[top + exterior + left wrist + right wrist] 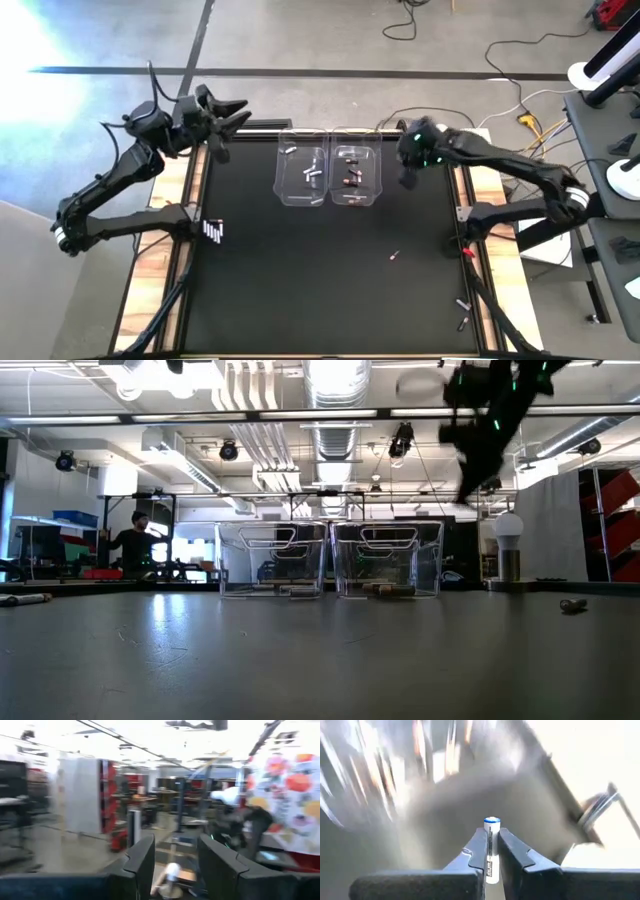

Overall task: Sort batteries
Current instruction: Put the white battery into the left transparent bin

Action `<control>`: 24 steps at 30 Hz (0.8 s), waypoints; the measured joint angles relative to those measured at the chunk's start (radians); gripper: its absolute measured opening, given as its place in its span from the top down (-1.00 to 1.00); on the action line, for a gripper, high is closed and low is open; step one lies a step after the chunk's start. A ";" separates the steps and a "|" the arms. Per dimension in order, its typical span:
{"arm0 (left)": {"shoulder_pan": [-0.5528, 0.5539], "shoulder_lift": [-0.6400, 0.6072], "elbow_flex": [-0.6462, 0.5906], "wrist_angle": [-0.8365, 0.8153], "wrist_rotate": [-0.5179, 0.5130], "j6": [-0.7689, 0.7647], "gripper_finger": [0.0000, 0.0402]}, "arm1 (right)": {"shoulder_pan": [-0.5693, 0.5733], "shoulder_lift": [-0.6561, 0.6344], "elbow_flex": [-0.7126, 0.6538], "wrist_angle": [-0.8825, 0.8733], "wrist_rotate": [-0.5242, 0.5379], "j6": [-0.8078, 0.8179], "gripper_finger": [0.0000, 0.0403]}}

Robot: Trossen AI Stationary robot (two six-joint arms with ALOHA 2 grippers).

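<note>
A silvery-white battery (491, 851) is pinched in the right gripper (491, 845), upper right of the high view; left gripper (175, 865) parted, empty.

Two clear plastic bins sit side by side at the upper centre of the overhead view: the left bin (302, 167) and the right bin (356, 168). Each holds a few batteries; the exact number cannot be told. One small cluster of batteries (213, 232) lies at the left edge of the mat, one single cell (395, 256) right of centre, and two more (463, 310) at lower right. Two robot arms are present, one per side. One white-topped knob object (509, 545) stands at right in the low view.
</note>
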 joint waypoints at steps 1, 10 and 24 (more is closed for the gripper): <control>0.000 0.000 0.000 -0.001 0.018 -0.009 0.36 | 0.015 -0.016 0.042 0.016 0.001 0.045 0.90; -0.007 0.052 -0.002 -0.004 0.065 -0.023 0.36 | 0.205 0.017 0.298 0.239 -0.005 0.334 0.91; -0.126 0.197 -0.018 -0.002 0.194 0.057 0.36 | 0.421 0.290 0.364 0.942 -0.027 0.517 0.91</control>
